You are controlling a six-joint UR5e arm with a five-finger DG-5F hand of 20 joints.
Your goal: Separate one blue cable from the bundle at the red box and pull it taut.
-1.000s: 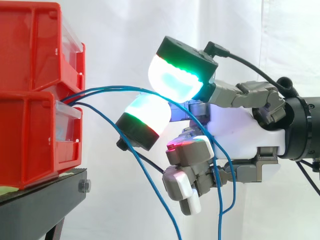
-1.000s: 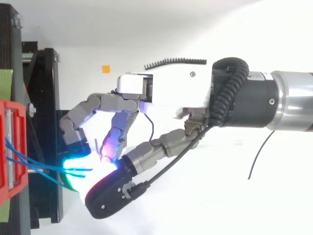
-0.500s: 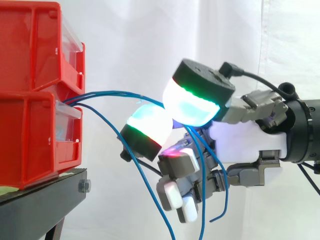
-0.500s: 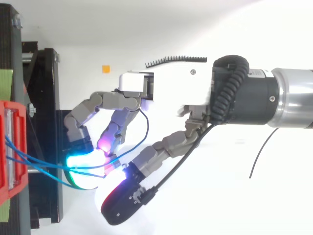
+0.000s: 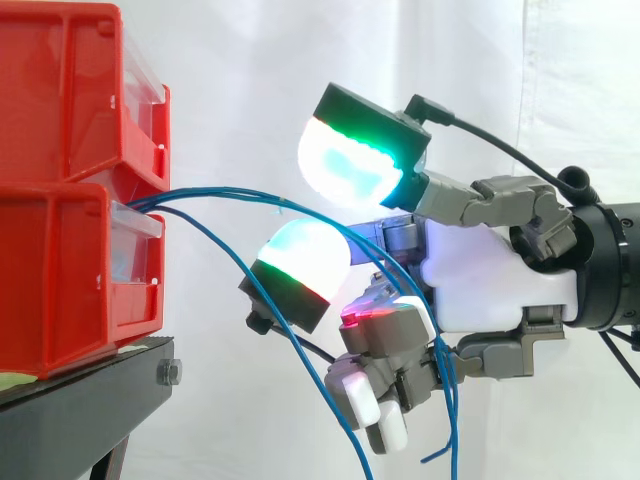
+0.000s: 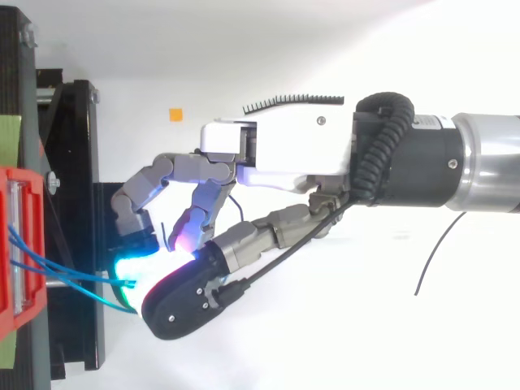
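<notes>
Several thin blue cables (image 5: 230, 195) come out between the two stacked red bins (image 5: 60, 270) and arc to the right. They run through the gap between two glowing fingertips (image 5: 350, 160), over the lower pad, then hang down behind the curled lower fingers. My hand (image 5: 490, 280) reaches in from the right with its fingers curled round this bundle. The upper and lower pads stand apart, not pinching. From above, the hand (image 6: 284, 154) stretches toward the bin (image 6: 16, 244), and the cables (image 6: 57, 272) lead into the glowing pads.
The bins stand on a black stand (image 5: 90, 400) at the left, with a white curtain behind. A small orange marker (image 6: 176, 114) lies on the white surface below the hand. Loose cable ends dangle under the hand (image 5: 445, 440).
The upper pad has lifted up and away from the lower pad, widening the gap over the cables. The cable loop seen from above half a second ago is now mostly hidden under the hand.
</notes>
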